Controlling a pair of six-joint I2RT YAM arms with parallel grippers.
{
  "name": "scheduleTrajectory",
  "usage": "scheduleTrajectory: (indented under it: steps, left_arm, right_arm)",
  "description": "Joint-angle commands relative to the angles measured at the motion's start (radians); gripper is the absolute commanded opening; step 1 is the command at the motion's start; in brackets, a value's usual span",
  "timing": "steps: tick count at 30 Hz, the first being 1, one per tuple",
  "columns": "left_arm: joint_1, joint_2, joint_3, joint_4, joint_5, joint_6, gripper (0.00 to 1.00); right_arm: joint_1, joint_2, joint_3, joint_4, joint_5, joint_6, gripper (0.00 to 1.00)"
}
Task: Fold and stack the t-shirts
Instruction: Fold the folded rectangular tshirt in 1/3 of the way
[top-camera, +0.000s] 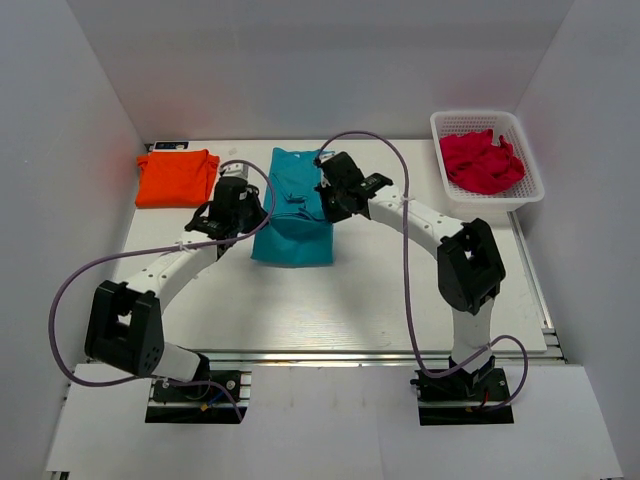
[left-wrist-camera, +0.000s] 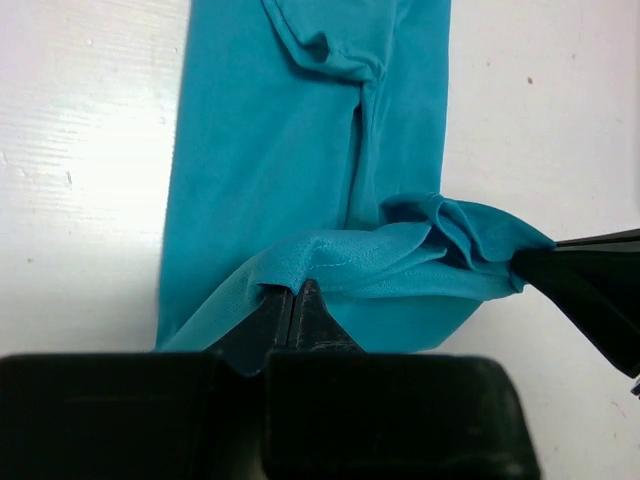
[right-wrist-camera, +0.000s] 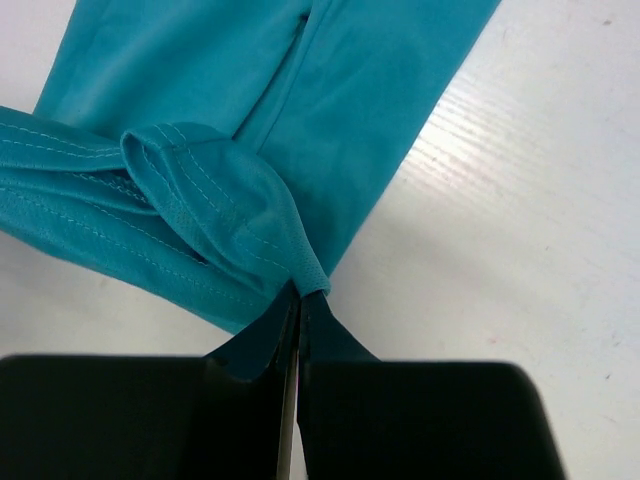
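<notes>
The teal t-shirt (top-camera: 292, 215) lies folded in a long strip in the middle of the table. My left gripper (top-camera: 250, 212) is shut on its left edge; the left wrist view shows the pinched hem (left-wrist-camera: 330, 262) lifted off the cloth below. My right gripper (top-camera: 322, 200) is shut on the right edge, where the stitched hem (right-wrist-camera: 215, 215) bunches at the fingertips. The right gripper's tip also shows in the left wrist view (left-wrist-camera: 590, 285). The orange t-shirt (top-camera: 178, 177) lies folded at the back left.
A white basket (top-camera: 524, 196) at the back right holds red cloth (top-camera: 480, 162). White walls close the table on three sides. A metal rail runs along the front edge (top-camera: 350, 354).
</notes>
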Motion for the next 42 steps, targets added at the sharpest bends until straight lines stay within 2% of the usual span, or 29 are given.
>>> scheduleTrajectory:
  steps: [1,16,24,26,27,28,29,30,31,32,35,39,42]
  left_arm:
    - [0.014,0.019,0.061,0.048,-0.036,0.019,0.00]
    - [0.070,0.217,0.163,0.114,0.034,0.030,0.00]
    - [0.097,0.343,0.218,0.145,0.071,0.044,0.00]
    - [0.109,0.366,0.239,0.131,0.071,0.044,0.00]
    - [0.119,0.376,0.240,0.131,0.062,0.044,0.00]
    - [0.119,0.396,0.250,0.131,0.053,0.044,0.09]
    - [0.131,0.396,0.261,0.145,0.053,0.044,0.48]
    - [0.142,0.410,0.272,0.160,0.053,0.044,0.77]
    - [0.142,0.422,0.282,0.169,0.053,0.053,1.00]
    - [0.152,0.423,0.299,0.169,0.062,0.062,1.00]
    - [0.162,0.433,0.367,0.137,0.079,0.085,1.00]
    - [0.162,0.372,0.324,0.137,0.149,0.125,1.00]
    - [0.162,0.320,0.252,0.137,0.229,0.125,1.00]
  right_arm:
    - [-0.027,0.034,0.092,-0.012,0.011,-0.013,0.00]
    - [-0.082,0.175,0.198,0.016,-0.006,0.017,0.00]
    - [-0.103,0.222,0.167,0.155,-0.020,0.030,0.00]
    - [-0.108,0.229,0.166,0.178,-0.024,0.029,0.06]
    - [-0.111,0.241,0.166,0.216,-0.018,0.030,0.15]
    - [-0.117,0.252,0.172,0.229,-0.015,0.030,0.29]
    - [-0.119,0.264,0.178,0.240,-0.015,0.017,0.39]
    - [-0.125,0.278,0.228,0.241,-0.001,0.018,0.48]
    - [-0.129,0.285,0.248,0.229,-0.009,0.021,0.61]
    - [-0.134,0.288,0.283,0.226,-0.018,0.015,0.90]
    - [-0.146,0.256,0.304,0.209,-0.033,0.021,0.90]
    - [-0.145,0.169,0.186,0.226,-0.095,-0.009,0.90]
    - [-0.133,0.092,0.086,0.235,-0.261,-0.052,0.90]
